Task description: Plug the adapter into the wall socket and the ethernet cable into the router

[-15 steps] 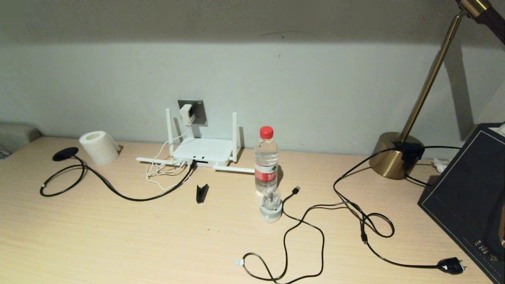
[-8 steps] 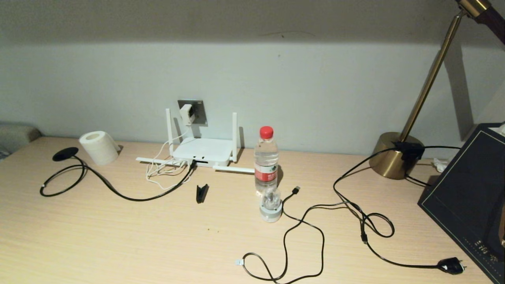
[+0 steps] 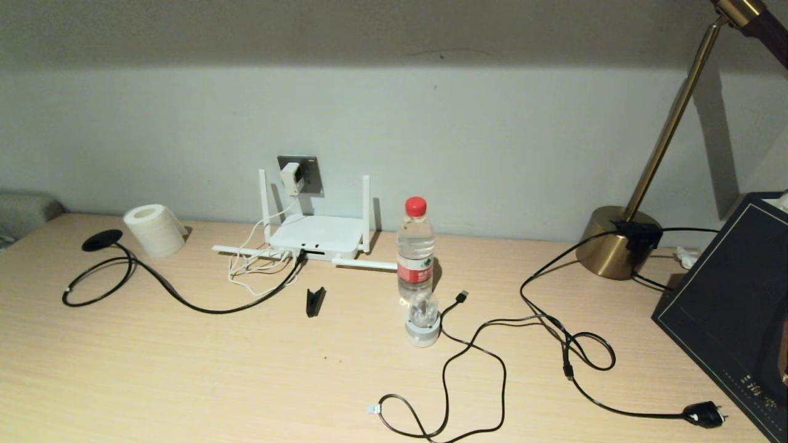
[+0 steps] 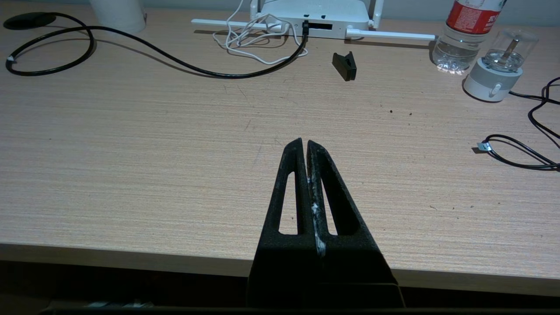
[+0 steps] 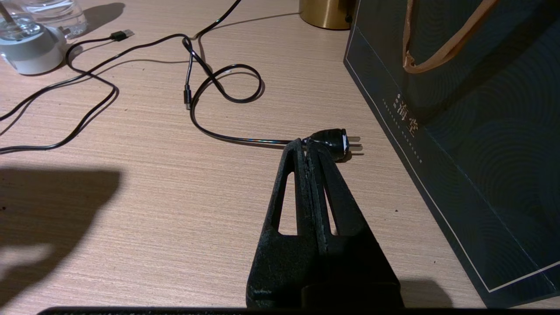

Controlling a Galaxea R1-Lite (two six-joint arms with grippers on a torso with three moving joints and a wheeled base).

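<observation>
The white adapter sits in the grey wall socket on the back wall, its thin white cord looping down beside the router. The white router lies flat below the socket with two antennas upright and two lying flat. The black ethernet cable runs from the left of the desk into the router's front edge. My left gripper is shut and empty over bare desk near the front edge. My right gripper is shut and empty, just short of a black plug. Neither gripper shows in the head view.
On the desk are a paper roll, a small black clip, a water bottle, a small domed device, a USB-tipped cable, a brass lamp base and a dark bag at the right.
</observation>
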